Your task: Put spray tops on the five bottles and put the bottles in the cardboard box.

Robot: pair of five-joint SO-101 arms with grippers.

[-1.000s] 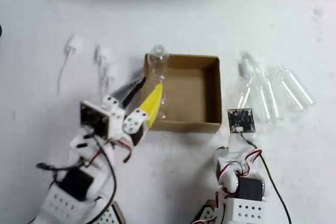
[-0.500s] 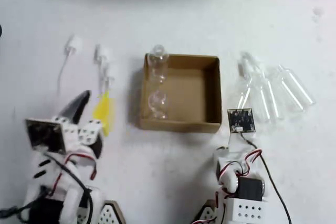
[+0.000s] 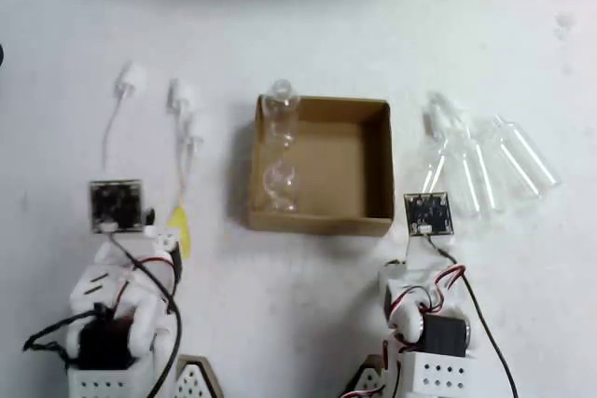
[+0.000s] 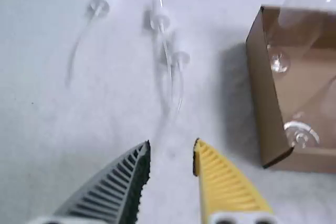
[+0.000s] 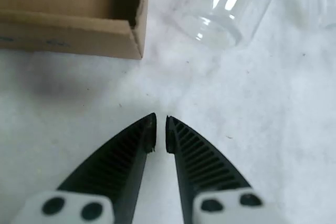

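White table (image 3: 308, 34) bears the cardboard box (image 3: 317, 224), two bottles inside along its left wall; other bottles (image 3: 476, 170) lie to its right, spray tops (image 3: 182, 95) to its left. Left gripper (image 4: 170, 153) spread, empty, near the tops; right gripper (image 5: 160, 127) pressed nearly together, just beside the box corner

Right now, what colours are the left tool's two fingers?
Left tool: one finger yellow, one grey; best in left wrist view.

A robotics lab workbench: two small white servo arms (image 3: 422, 325), red and black wiring (image 3: 446, 279) exposed, sit side by side on a plain white table (image 3: 373, 34).
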